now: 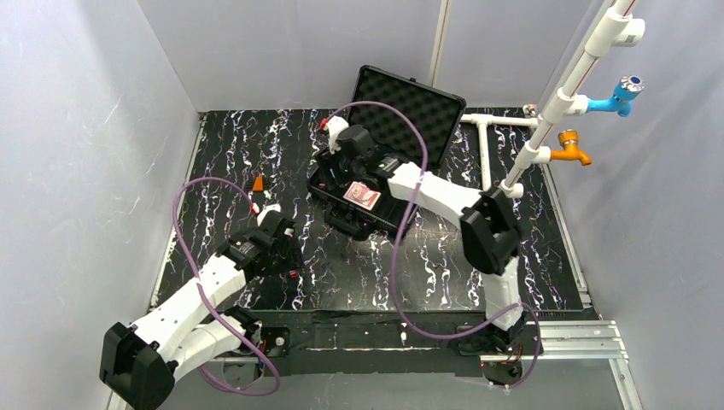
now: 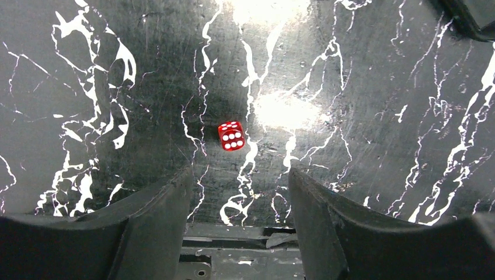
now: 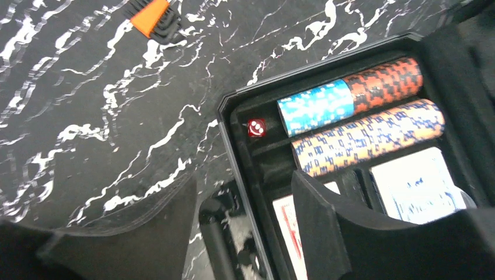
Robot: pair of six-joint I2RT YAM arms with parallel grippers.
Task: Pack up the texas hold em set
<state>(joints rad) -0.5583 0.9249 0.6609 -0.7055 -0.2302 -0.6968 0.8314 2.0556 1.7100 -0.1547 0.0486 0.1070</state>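
Note:
The black case [image 1: 376, 224] lies open mid-table, its foam-lined lid [image 1: 410, 107] standing up behind. In the right wrist view the case [image 3: 236, 104] holds a blue chip stack [image 3: 315, 107], a red stack [image 3: 385, 83], a brown stack [image 3: 368, 135], two card decks [image 3: 417, 186] and one red die [image 3: 256, 128]. My right gripper [image 3: 242, 186] is open and empty, straddling the case's front wall by the handle; it also shows from above [image 1: 335, 166]. My left gripper [image 2: 239, 181] is open and empty just short of a second red die [image 2: 232, 135] on the table [image 1: 293, 274].
A small orange and black object [image 1: 258, 184] lies on the table left of the case, also seen in the right wrist view [image 3: 150, 14]. A white pipe frame [image 1: 546, 111] with a blue tap [image 1: 623, 94] and an orange tap [image 1: 570, 147] stands at the back right. Walls enclose the table.

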